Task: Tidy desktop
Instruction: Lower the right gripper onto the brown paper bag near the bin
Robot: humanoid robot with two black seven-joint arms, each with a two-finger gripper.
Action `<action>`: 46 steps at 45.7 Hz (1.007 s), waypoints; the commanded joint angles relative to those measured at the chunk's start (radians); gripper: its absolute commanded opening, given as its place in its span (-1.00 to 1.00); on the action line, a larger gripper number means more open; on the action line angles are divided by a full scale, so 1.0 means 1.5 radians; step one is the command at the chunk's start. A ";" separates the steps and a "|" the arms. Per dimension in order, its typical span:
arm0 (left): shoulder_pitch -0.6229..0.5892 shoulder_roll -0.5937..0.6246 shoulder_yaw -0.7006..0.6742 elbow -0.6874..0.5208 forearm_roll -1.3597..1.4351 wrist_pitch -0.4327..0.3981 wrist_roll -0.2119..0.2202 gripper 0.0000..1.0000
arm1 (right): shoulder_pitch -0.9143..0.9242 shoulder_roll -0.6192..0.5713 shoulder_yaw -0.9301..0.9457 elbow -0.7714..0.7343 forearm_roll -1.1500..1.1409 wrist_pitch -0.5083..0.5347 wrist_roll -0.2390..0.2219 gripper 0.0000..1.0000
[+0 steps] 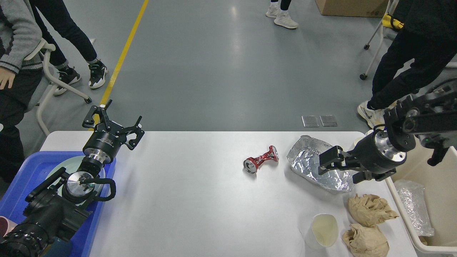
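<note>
Six loose bits of rubbish sit on the desktop [185, 200], all in the right half of the frame; the desktop itself fills the lower centre and is smooth, slightly glossy, so light stuff will likely skid if nudged.

Crumpled foil tray [310, 160], right of centre: probably very light, thin, dents easily. Best grip looks like pinching the raised rim, not the floppy base.

Crushed red can [260, 159], just left of the foil: stiff, light, narrow at the twisted waist, so that waist is the obvious grab point.

Paper cup [323, 230], bottom right, standing upright: soft wall, pinch at the rim. A second one is by the bin, mostly hidden behind the right gripper.

Two tan paper wads [369, 210] beside the cup: soft, compressible, grab anywhere.

Right gripper [326, 164] is over the near right part of the foil tray, seen dark and side-on. Its fingers are wide apart, and they do not have the foil.

Left gripper [114, 123], upper left, has fingers spread wide with nothing between them, above the blue tray [21, 178] that holds a pale plate.

Cream bin [403, 200] at the right edge already has some clear wrap in it; likely the drop target.
</note>
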 commanded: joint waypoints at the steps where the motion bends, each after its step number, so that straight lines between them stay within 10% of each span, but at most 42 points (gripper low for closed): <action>1: 0.000 0.000 0.001 0.000 0.001 0.000 0.000 0.93 | -0.058 -0.039 -0.001 -0.060 -0.001 -0.003 0.001 1.00; 20: 0.000 0.000 0.000 0.000 0.001 -0.001 0.000 0.93 | -0.179 -0.183 -0.001 -0.135 -0.005 -0.030 -0.003 1.00; 46: 0.000 0.000 0.000 0.000 0.001 0.000 0.000 0.93 | -0.397 -0.174 0.144 -0.167 0.068 -0.150 -0.002 1.00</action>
